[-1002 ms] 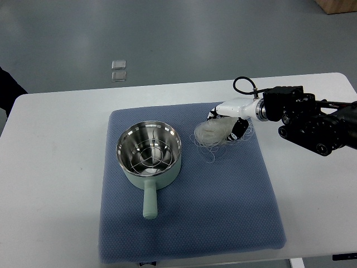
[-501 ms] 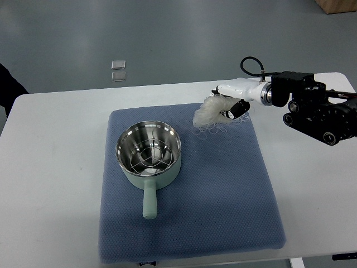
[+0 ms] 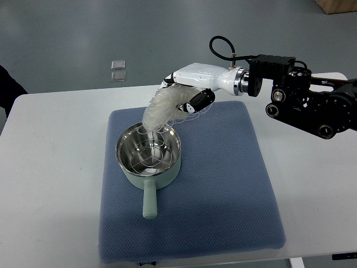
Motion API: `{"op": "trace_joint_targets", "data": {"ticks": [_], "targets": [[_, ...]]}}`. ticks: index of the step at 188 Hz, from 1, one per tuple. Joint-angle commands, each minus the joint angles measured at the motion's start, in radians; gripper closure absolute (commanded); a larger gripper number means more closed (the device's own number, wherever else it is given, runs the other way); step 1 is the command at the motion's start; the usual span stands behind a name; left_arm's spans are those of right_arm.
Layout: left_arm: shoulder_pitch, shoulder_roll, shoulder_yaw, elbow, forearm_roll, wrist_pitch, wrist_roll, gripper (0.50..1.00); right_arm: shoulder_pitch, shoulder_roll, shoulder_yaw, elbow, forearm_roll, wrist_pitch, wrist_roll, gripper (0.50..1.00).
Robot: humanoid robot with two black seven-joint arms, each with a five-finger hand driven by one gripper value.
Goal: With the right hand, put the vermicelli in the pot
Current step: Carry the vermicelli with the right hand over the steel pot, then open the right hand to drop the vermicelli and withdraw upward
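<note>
The vermicelli (image 3: 162, 109) is grasped in the right hand (image 3: 187, 92), hanging below the fingers into the pot (image 3: 148, 152); release is left.

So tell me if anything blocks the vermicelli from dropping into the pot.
Nothing visible does. The right hand holds the vermicelli above the pot's far rim, its lower end already hanging over the open mouth.

White table (image 3: 56, 184) bearing a blue quilted mat (image 3: 223, 201) at its centre. Beyond the table's far edge, grey floor (image 3: 111, 28) with two small clear squares (image 3: 118, 70), one just behind the other. Brown box corner (image 3: 337, 5) off the table's far right; dark shape (image 3: 8, 86) at its far left.
</note>
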Motion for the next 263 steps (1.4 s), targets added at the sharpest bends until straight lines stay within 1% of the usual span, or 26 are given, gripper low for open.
{"op": "trace_joint_targets", "data": {"ticks": [1,32,66,67,68,69,70,71,72,73,74,75,76,79,80,83,84,89,97,111,114,118,160,187,221,263], "targets": [[0.000,0.000,0.000,-0.001,0.000,0.001,0.000,0.500,0.002,0.044,-0.001,0.020,-0.003,0.002,0.009,1.000],[0.000,0.000,0.000,-0.002,0.000,0.001,0.000,0.500,0.001,0.104,-0.017,0.020,-0.009,0.005,0.005,1.000],[0.000,0.000,0.000,-0.002,0.000,0.001,0.000,0.500,-0.014,0.115,-0.038,-0.008,-0.020,-0.001,-0.002,1.000],[0.000,0.000,0.000,-0.002,0.000,0.001,0.000,0.500,-0.014,0.115,-0.040,-0.011,-0.021,-0.002,-0.002,0.965],[0.000,0.000,0.000,-0.002,0.000,0.001,0.000,0.500,-0.014,0.115,-0.040,-0.011,-0.021,-0.002,-0.002,0.965],[0.000,0.000,0.000,-0.002,0.000,0.000,0.000,0.500,-0.016,0.115,-0.041,-0.012,-0.021,-0.002,-0.002,0.922],[0.000,0.000,0.000,-0.002,0.000,0.000,0.000,0.500,-0.016,0.115,-0.041,-0.012,-0.021,-0.002,-0.002,0.922],[0.000,0.000,0.000,-0.002,0.000,0.001,0.000,0.500,-0.016,0.115,-0.041,-0.014,-0.021,-0.002,-0.002,0.888],[0.000,0.000,0.000,-0.002,0.000,0.001,0.000,0.500,-0.016,0.115,-0.041,-0.014,-0.021,-0.002,-0.002,0.887],[0.000,0.000,0.000,-0.002,0.000,0.001,0.000,0.500,-0.018,0.115,-0.043,-0.016,-0.021,-0.004,-0.002,0.859],[0.000,0.000,0.000,-0.002,0.000,0.001,0.000,0.500,-0.018,0.115,-0.043,-0.016,-0.021,-0.004,-0.002,0.859],[0.000,0.000,0.000,-0.002,0.000,0.001,0.000,0.500,-0.021,0.115,-0.043,-0.017,-0.021,-0.004,-0.002,0.834],[0.000,0.000,0.000,-0.002,0.000,0.001,0.000,0.500,-0.021,0.115,-0.043,-0.017,-0.021,-0.004,-0.002,0.834],[0.000,0.000,0.000,-0.002,0.000,0.001,0.000,0.500,-0.025,0.112,-0.043,-0.019,-0.023,-0.005,-0.002,0.787],[0.000,0.000,0.000,-0.002,0.000,0.001,0.000,0.500,-0.025,0.112,-0.043,-0.019,-0.023,-0.005,-0.002,0.787],[0.000,0.000,0.000,-0.002,0.000,0.001,0.000,0.500,-0.028,0.110,-0.043,-0.020,-0.021,-0.008,-0.002,0.740],[0.000,0.000,0.000,-0.002,0.000,0.001,0.000,0.500,-0.028,0.110,-0.043,-0.020,-0.021,-0.008,-0.002,0.740],[0.000,0.000,0.000,-0.002,0.000,0.001,0.000,0.500,-0.031,0.106,-0.043,-0.020,-0.021,-0.013,-0.002,0.681],[0.000,0.000,0.000,-0.002,0.000,0.000,0.000,0.500,-0.033,0.101,-0.044,-0.020,-0.021,-0.015,-0.002,0.648],[0.000,0.000,-0.002,-0.004,0.000,0.000,0.000,0.500,-0.038,0.096,-0.044,-0.020,-0.021,-0.015,-0.002,0.632],[0.000,0.000,-0.002,-0.004,0.000,0.000,0.000,0.500,-0.039,0.095,-0.044,-0.020,-0.021,-0.015,-0.002,0.605],[0.000,0.000,-0.002,-0.004,0.000,0.000,0.000,0.500,-0.042,0.095,-0.043,-0.020,-0.021,-0.015,0.000,0.593],[0.000,0.000,-0.005,-0.004,0.000,0.000,0.000,0.500,-0.073,0.069,-0.020,-0.020,-0.004,-0.019,0.003,0.591],[0.000,0.000,-0.003,-0.002,0.000,0.000,0.000,0.500,-0.125,0.052,0.115,-0.023,0.043,-0.016,-0.002,0.591],[0.000,0.000,-0.003,-0.004,0.000,0.000,0.000,0.500,-0.245,0.046,0.321,-0.082,0.309,-0.018,-0.021,0.591],[0.000,0.000,-0.003,-0.004,0.000,0.000,0.000,0.500,-0.432,0.064,0.612,-0.215,0.653,-0.021,-0.072,0.593]]}}
